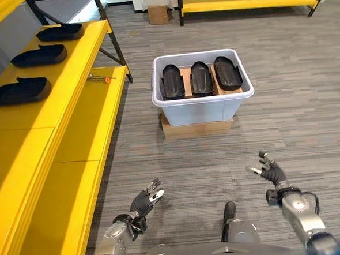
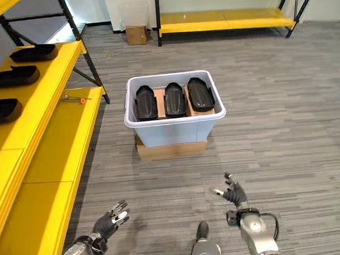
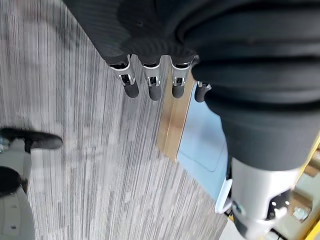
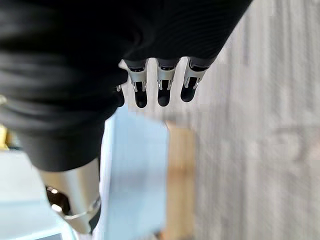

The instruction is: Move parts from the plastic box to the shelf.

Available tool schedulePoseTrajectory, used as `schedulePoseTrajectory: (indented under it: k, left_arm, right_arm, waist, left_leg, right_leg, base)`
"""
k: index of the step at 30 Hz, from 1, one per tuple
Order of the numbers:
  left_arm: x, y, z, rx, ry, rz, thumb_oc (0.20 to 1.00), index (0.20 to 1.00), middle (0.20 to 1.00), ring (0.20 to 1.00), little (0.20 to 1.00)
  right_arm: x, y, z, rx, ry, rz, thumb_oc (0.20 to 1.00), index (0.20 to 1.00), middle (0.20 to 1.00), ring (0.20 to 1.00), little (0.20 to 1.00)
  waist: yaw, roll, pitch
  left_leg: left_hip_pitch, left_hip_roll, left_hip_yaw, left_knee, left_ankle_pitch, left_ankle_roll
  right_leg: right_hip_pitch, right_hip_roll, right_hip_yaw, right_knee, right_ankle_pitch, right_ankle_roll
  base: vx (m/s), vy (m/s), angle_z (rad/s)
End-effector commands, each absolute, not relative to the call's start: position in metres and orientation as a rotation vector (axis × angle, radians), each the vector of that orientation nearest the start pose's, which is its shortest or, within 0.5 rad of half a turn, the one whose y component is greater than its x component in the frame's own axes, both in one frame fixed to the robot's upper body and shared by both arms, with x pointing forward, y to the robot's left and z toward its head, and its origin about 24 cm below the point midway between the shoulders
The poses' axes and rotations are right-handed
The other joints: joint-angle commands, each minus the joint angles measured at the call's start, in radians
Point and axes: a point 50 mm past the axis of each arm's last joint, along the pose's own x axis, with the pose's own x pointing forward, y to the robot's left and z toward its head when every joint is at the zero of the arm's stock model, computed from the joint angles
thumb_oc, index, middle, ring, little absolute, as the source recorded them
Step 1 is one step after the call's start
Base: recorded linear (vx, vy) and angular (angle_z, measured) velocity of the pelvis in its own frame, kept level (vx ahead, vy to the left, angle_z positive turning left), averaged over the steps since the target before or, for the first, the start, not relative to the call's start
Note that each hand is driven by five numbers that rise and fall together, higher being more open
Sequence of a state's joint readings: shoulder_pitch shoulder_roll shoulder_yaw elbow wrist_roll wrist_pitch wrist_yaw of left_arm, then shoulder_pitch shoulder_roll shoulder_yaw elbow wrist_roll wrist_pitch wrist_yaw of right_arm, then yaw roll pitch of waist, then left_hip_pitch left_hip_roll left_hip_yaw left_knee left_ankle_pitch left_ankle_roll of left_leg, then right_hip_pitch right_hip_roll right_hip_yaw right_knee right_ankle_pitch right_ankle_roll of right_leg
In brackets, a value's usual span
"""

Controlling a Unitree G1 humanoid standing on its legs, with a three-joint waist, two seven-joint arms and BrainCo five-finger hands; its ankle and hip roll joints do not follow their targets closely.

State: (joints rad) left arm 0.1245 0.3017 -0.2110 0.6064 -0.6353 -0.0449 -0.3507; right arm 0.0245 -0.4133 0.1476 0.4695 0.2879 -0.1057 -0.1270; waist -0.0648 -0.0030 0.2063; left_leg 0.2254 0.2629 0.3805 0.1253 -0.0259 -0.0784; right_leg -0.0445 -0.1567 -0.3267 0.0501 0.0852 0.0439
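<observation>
A pale plastic box stands on a flat cardboard base on the floor ahead. Three black oblong parts lie side by side in it. Three more black parts rest on the middle level of the yellow shelf at the left. My left hand hangs low near the shelf's front edge, fingers straight and empty. My right hand hovers low at the right, well short of the box, fingers spread and empty. The left wrist view shows straight fingers above the floor, the right wrist view the same.
A small tool with an orange tip lies on the shelf's lower level. A second yellow shelf runs along the far wall, with a cardboard box beside it. Grey striped floor lies between me and the plastic box.
</observation>
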Motion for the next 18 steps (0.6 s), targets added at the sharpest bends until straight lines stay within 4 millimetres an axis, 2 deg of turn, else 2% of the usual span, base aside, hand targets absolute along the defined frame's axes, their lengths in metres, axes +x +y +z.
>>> schedulePoseTrajectory:
  k: [1, 2, 3, 5, 10, 11, 12, 14, 16, 18]
  left_arm:
    - [0.172, 0.209, -0.086, -0.335, 0.575, -0.193, 1.0, 1.0, 1.0, 1.0, 1.0]
    - [0.171, 0.208, -0.086, -0.337, 0.578, -0.188, 1.0, 1.0, 1.0, 1.0, 1.0]
    - [0.171, 0.207, -0.088, -0.353, 0.576, -0.175, 1.0, 1.0, 1.0, 1.0, 1.0]
    - [0.172, 0.206, -0.088, -0.368, 0.569, -0.173, 1.0, 1.0, 1.0, 1.0, 1.0]
    - [0.174, 0.207, -0.088, -0.374, 0.549, -0.144, 1.0, 1.0, 1.0, 1.0, 1.0]
    - [0.178, 0.207, -0.087, -0.374, 0.539, -0.138, 1.0, 1.0, 1.0, 1.0, 1.0]
    - [0.18, 0.209, -0.086, -0.373, 0.534, -0.132, 1.0, 1.0, 1.0, 1.0, 1.0]
    - [0.183, 0.211, -0.084, -0.346, 0.526, -0.143, 1.0, 1.0, 1.0, 1.0, 1.0]
    - [0.189, 0.213, -0.079, -0.315, 0.504, -0.151, 1.0, 1.0, 1.0, 1.0, 1.0]
    - [0.19, 0.215, -0.075, -0.302, 0.487, -0.146, 1.0, 1.0, 1.0, 1.0, 1.0]
  right_arm:
    - [0.221, -0.242, -0.037, -0.189, 0.337, -0.16, 1.0, 1.0, 1.0, 1.0, 1.0]
    - [0.222, -0.243, -0.036, -0.189, 0.338, -0.162, 1.0, 1.0, 1.0, 1.0, 1.0]
    - [0.224, -0.247, -0.034, -0.197, 0.334, -0.164, 1.0, 1.0, 1.0, 1.0, 1.0]
    - [0.226, -0.25, -0.032, -0.212, 0.327, -0.155, 1.0, 1.0, 1.0, 1.0, 1.0]
    - [0.226, -0.253, -0.031, -0.218, 0.33, -0.129, 1.0, 1.0, 1.0, 1.0, 1.0]
    - [0.226, -0.253, -0.03, -0.22, 0.324, -0.113, 1.0, 1.0, 1.0, 1.0, 1.0]
    - [0.225, -0.252, -0.03, -0.22, 0.322, -0.101, 1.0, 1.0, 1.0, 1.0, 1.0]
    - [0.224, -0.252, -0.031, -0.207, 0.32, -0.104, 1.0, 1.0, 1.0, 1.0, 1.0]
    - [0.225, -0.25, -0.03, -0.195, 0.314, -0.096, 1.0, 1.0, 1.0, 1.0, 1.0]
    - [0.225, -0.246, -0.03, -0.198, 0.312, -0.078, 1.0, 1.0, 1.0, 1.0, 1.0]
  waist:
    - [0.002, -0.055, -0.03]
    - [0.001, -0.056, -0.033]
    - [0.002, -0.056, -0.037]
    - [0.005, -0.056, -0.037]
    - [0.003, -0.055, -0.041]
    - [0.002, -0.058, -0.04]
    - [0.0, -0.057, -0.038]
    - [-0.001, -0.053, -0.032]
    - [0.0, -0.043, -0.018]
    - [-0.002, -0.037, -0.01]
  left_leg:
    - [-0.049, -0.115, 0.031, -0.013, -0.111, 0.048]
    - [-0.051, -0.108, 0.036, 0.006, -0.115, 0.045]
    - [-0.07, -0.086, 0.041, 0.073, -0.092, 0.029]
    - [-0.094, -0.072, 0.039, 0.148, -0.068, 0.014]
    - [-0.133, -0.036, 0.059, 0.289, -0.024, -0.018]
    - [-0.16, -0.023, 0.065, 0.347, -0.007, -0.022]
    - [-0.169, -0.038, 0.062, 0.353, -0.029, -0.011]
    - [-0.189, -0.052, 0.059, 0.35, -0.018, -0.01]
    - [-0.193, -0.099, 0.059, 0.247, -0.035, 0.008]
    - [-0.186, -0.122, 0.078, 0.131, -0.032, 0.018]
  right_leg:
    - [0.015, -0.07, -0.006, 0.033, -0.016, 0.118]
    - [0.019, -0.061, -0.01, 0.039, -0.027, 0.106]
    - [0.034, -0.034, -0.018, 0.041, -0.051, 0.077]
    - [0.053, -0.006, -0.022, 0.032, -0.069, 0.052]
    - [0.077, 0.043, -0.043, 0.006, -0.103, 0.005]
    - [0.084, 0.055, -0.055, 0.0, -0.109, -0.008]
    - [0.082, 0.056, -0.06, 0.007, -0.116, -0.009]
    - [0.082, 0.066, -0.066, 0.009, -0.118, -0.012]
    - [0.074, 0.066, -0.063, 0.023, -0.112, 0.003]
    - [0.083, 0.062, -0.06, 0.023, -0.112, 0.015]
  base:
    - [0.28, -0.283, 0.07]
    - [0.28, -0.351, 0.02]
    - [0.23, -0.307, -0.01]
    - [0.22, -0.307, -0.03]
    - [0.16, -0.24, -0.05]
    - [0.17, -0.224, 0.02]
    - [0.16, -0.199, 0.22]
    - [0.14, -0.114, 0.23]
    - [0.15, -0.022, 0.21]
    - [0.13, 0.065, 0.23]
